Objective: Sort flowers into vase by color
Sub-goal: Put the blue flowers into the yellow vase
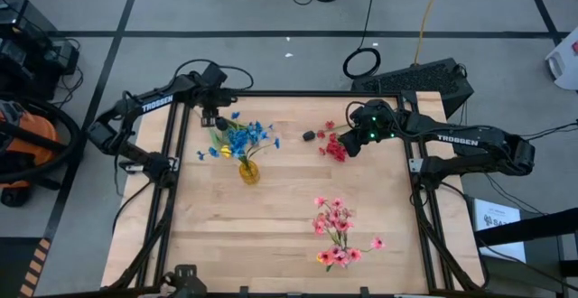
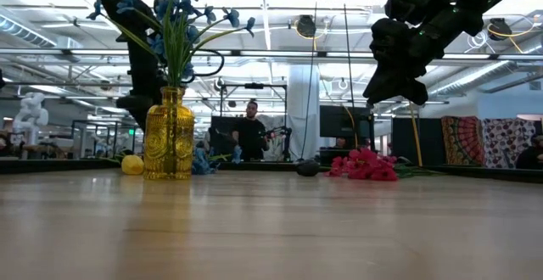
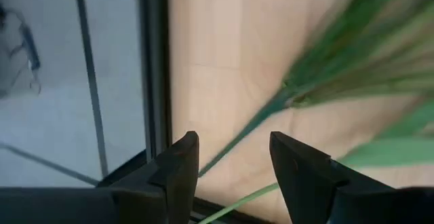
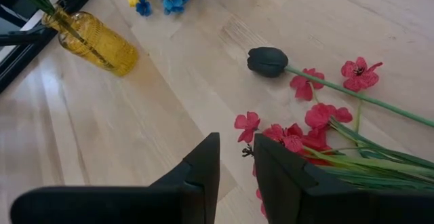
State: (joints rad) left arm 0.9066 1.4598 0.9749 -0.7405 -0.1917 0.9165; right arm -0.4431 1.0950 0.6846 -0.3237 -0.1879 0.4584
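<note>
Right pincer (image 1: 354, 141) hovers right of centre in the high view, over the red flowers (image 1: 333, 145) lying on the desk (image 1: 271, 235), a dark bud (image 1: 309, 136) beside them. To do this well, it should drop onto a stem rather than the blossoms. Its fingers are parted only slightly, gripping nothing. Left pincer (image 1: 220, 123), upper left, hangs released with green stems (image 3: 258, 119) below its fingers, at the yellow vase (image 1: 248, 171) of blue flowers (image 1: 246, 138). Pink flowers (image 1: 336, 235) wait lower centre.

Ribbed yellow vase (image 1: 249, 172); blue flowers (image 1: 246, 137); red flowers (image 1: 335, 146)
</note>
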